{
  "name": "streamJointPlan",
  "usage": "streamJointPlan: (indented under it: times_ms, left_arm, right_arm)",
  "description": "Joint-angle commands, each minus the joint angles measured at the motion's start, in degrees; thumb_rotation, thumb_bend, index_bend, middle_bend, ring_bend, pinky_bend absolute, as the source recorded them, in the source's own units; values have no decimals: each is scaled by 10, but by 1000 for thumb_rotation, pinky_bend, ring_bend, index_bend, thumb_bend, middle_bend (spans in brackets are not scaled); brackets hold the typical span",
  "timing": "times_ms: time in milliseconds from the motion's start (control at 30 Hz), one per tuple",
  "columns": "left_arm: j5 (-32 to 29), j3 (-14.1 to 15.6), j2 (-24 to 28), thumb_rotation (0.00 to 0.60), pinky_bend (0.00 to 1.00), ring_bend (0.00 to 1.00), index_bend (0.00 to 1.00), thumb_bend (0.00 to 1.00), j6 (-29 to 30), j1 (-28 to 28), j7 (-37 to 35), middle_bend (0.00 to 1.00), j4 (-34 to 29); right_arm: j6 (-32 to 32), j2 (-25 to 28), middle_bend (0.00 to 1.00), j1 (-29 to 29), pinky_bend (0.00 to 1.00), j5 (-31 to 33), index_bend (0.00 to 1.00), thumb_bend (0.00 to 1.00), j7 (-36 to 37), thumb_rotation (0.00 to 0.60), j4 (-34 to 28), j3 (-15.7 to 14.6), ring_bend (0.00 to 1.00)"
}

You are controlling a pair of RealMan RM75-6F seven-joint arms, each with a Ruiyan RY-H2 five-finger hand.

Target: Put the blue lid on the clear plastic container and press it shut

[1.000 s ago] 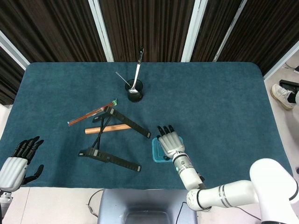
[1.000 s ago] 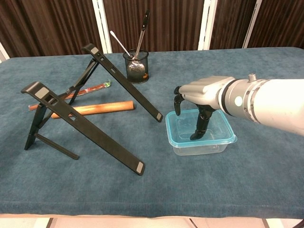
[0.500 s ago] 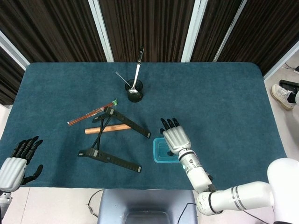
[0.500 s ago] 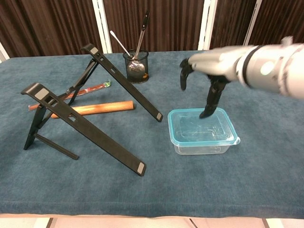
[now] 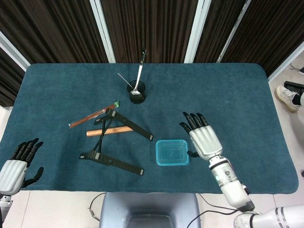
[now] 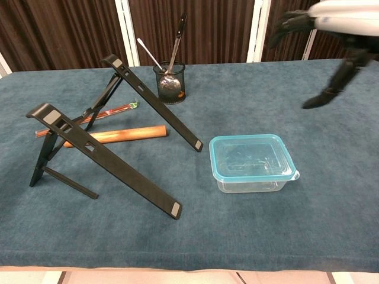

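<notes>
- The blue lid (image 6: pixel 251 155) sits on top of the clear plastic container (image 6: pixel 249 180), its rim lining up with the container's edge all round; the pair stands on the desk (image 5: pixel 228 90) near the front edge, a little right of centre.
- My right hand (image 5: pixel 204 138) hovers just to the right of the container, palm down and apart from it, fingers (image 5: pixel 192 119) spread and straight, holding nothing. In the chest view it shows only at the top right corner, above the desk.
- My left hand (image 5: pixel 14 166) hangs at the desk's front left corner, well apart from everything, fingers (image 5: pixel 26 148) apart and empty.
- A black folding stand (image 6: pixel 106 160) stands propped open to the left of the container, its two long bars sloping down toward the front.
- Under the stand lies a wooden stick (image 6: pixel 118 135), and behind it a thin red stick (image 5: pixel 92 114).
- Further back, a dark cup (image 6: pixel 170 83) holds a spoon (image 5: pixel 138 76) and other utensils.
</notes>
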Motion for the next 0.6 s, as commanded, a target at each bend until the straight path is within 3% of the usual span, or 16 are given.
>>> streamJointPlan:
  times_ms: [33,167,233,400,600]
  left_arm:
    - [-2,-1,-1,600,76,0,0,428,-1,0,2,0,0]
    - [-2,-2,-3,600,76,0,0,427,2,1,8,0,-1]
    - [0,-2,-4,600,76,0,0,428,5,2,13,0,-1]
    - [10,-1,-10,600,74,0,0,428,15,4,26,0,1]
    - [13,-3,-22,600,71,0,0,427,17,4,49,0,2]
  right_arm:
    - [82,35,33,-124,27,-170,251,174,100,600,50,-93,0]
    - [158,4,31,-209,18,-258,217,174,161,600,153,-120,0]
    - [185,-12,23,-243,7,-272,183,174,188,600,193,-123,0]
    - [231,-59,5,-319,0,-264,156,175,272,600,310,-101,0]
    - [224,-53,0,-340,0,-273,124,174,280,600,330,-76,0]
